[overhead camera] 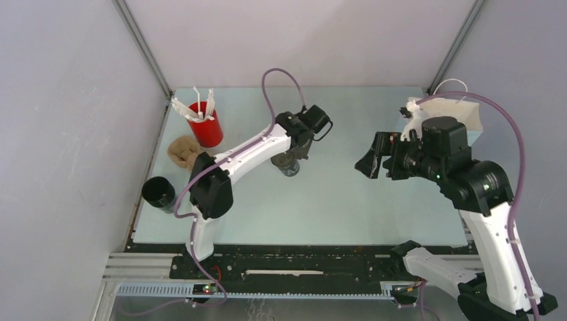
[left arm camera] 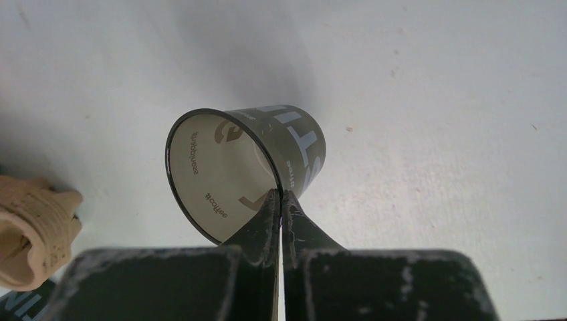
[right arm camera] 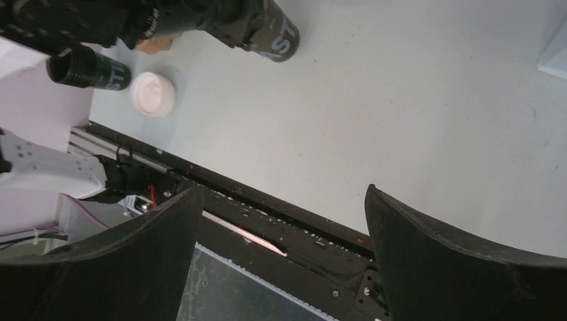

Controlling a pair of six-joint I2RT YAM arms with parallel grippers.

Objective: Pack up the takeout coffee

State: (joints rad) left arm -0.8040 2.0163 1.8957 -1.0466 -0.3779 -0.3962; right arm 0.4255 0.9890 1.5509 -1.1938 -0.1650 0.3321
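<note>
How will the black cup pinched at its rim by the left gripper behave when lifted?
The black cup shows an empty white inside and no lid, so it is probably light. The left gripper pinches one thin wall, which may flex. Held off-centre, it could swing.

Table (overhead camera: 334,207) front open, left gripper (left arm camera: 281,200) w/ dark cup (left arm camera: 294,144) mid-rear, red cup (overhead camera: 208,128) far left (bag (overhead camera: 468,114) rear-right)

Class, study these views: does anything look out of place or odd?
The white lid lies loose on the table, on neither black cup. The left hand pinches the rim of one open cup; the other cup stands lidless at the table's left edge.
</note>
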